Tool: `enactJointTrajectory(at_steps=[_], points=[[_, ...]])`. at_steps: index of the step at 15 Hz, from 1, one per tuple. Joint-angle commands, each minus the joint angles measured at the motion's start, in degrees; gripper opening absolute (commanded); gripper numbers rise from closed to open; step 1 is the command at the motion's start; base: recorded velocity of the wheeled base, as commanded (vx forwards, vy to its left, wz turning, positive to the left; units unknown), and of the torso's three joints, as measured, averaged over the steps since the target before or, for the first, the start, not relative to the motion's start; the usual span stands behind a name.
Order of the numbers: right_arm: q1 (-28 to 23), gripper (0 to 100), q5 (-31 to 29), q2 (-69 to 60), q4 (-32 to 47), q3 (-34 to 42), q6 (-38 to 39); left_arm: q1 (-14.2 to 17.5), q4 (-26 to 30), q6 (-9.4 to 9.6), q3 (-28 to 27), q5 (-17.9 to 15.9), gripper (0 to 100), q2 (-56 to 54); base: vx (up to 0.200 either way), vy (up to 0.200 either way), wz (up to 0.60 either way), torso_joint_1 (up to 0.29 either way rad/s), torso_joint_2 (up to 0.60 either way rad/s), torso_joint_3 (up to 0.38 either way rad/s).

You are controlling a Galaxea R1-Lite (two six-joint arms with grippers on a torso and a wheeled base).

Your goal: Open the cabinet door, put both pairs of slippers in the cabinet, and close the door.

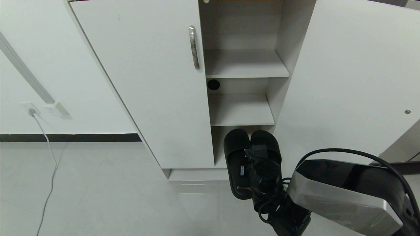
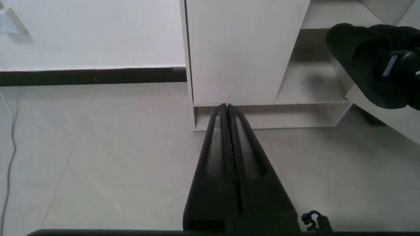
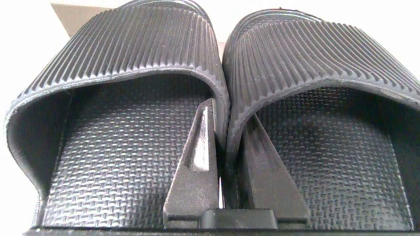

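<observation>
A pair of black slippers [image 1: 244, 157] hangs in front of the cabinet's lowest compartment, toes toward the opening. My right gripper [image 1: 254, 154] is shut on the pair, its fingers [image 3: 203, 164] pinching the two inner strap edges of the black slippers [image 3: 223, 111] together. The white cabinet [image 1: 242, 68] stands with its right door [image 1: 347, 78] swung open and its left door [image 1: 147, 82] shut. My left gripper [image 2: 228, 111] hovers low over the floor, shut and empty, pointing at the cabinet base [image 2: 275, 118]. In that view the black slippers [image 2: 374, 59] hang at the far right.
Two bare shelves [image 1: 244, 65] sit above the lowest compartment, with a round hole [image 1: 213, 84] in the back panel. A metal handle [image 1: 194, 47] runs down the left door. A wall socket with a grey cable [image 1: 49, 154] is at the left, over pale floor tiles.
</observation>
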Motion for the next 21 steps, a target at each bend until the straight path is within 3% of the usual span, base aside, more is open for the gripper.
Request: enactJointTrajectory(at_steps=[1, 14, 21], points=[[0.0, 0, 0.0, -1.2, 0.0, 0.0, -0.2, 0.0, 0.0, 0.09, 0.0, 0.0, 0, 0.1, 0.0, 0.0, 0.0, 0.0, 0.0, 0.0], [0.0, 0, 0.0, -0.7, 0.5, 0.0, -0.3, 0.0, 0.0, 0.0, -0.1, -0.1, 0, 0.1, 0.2, 0.0, 0.0, 0.001, 0.0, 0.002], [-0.8, 0, 0.6, 1.8, 2.7, -2.3, -0.9, 0.0, 0.0, -0.09, 0.0, 0.2, 0, 0.1, 0.0, 0.0, 0.0, 0.0, 0.0, 0.0]])
